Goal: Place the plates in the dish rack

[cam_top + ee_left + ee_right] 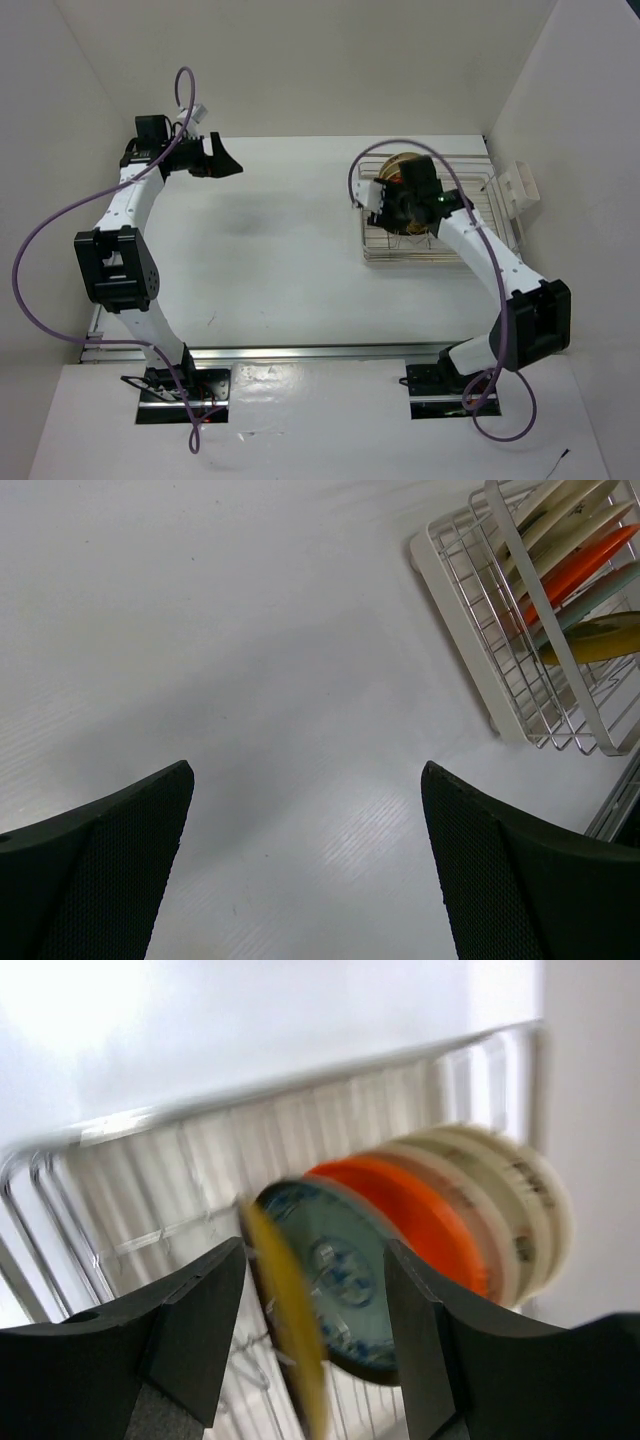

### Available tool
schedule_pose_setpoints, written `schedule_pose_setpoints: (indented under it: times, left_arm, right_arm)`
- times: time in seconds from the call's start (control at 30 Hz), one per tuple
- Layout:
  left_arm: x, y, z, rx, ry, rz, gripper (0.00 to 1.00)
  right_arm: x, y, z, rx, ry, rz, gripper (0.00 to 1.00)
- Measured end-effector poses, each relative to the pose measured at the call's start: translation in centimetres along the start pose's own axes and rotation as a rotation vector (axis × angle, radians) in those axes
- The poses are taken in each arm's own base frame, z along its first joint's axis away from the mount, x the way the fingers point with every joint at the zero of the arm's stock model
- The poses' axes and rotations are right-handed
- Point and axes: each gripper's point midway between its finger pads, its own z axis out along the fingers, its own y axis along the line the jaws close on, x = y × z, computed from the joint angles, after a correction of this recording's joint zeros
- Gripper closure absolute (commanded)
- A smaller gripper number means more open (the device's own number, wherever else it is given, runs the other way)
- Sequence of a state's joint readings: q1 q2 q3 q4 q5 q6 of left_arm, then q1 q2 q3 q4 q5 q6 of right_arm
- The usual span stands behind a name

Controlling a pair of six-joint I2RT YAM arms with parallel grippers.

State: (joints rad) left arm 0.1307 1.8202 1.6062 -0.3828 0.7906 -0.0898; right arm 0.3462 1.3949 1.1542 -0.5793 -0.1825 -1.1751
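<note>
Six upright plates (425, 1210), right gripper (315, 1260) parted above them, left gripper (305, 770) wide, empty

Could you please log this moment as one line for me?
left gripper: open, empty | right gripper: open, above rack | yellow plate: standing in rack beside blue plate

No wording can be read anywhere on the table

Dark marks on the rims of the cream plates (520, 1200), standing in the dish rack (150, 1180) on the right side, are too blurred to make out; the blue-grey plate (340, 1270) beside them shows only a painted pattern.
</note>
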Motion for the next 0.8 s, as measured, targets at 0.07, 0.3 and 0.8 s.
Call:
schedule_pose_setpoints:
  times: [0.07, 0.3, 0.8]
  left_arm:
    - [-0.1, -0.1, -0.1, 0.0, 0.002, -0.003, 0.0]
    - [-1.5, -0.3, -0.3, -0.035, -0.01, 0.022, 0.0]
    - [-1.3, -5.6, 1.7, -0.062, 0.042, 0.092, 0.0]
  right_arm:
    - [-2.9, -2.8, -1.4, 0.037, -0.08, 0.113, 0.34]
    - [-11.2, -8.6, -8.0, 0.17, -0.416, 0.51, 0.25]
    - [-7.7, -1.9, -10.6, 0.146, -0.281, 1.071, 0.34]
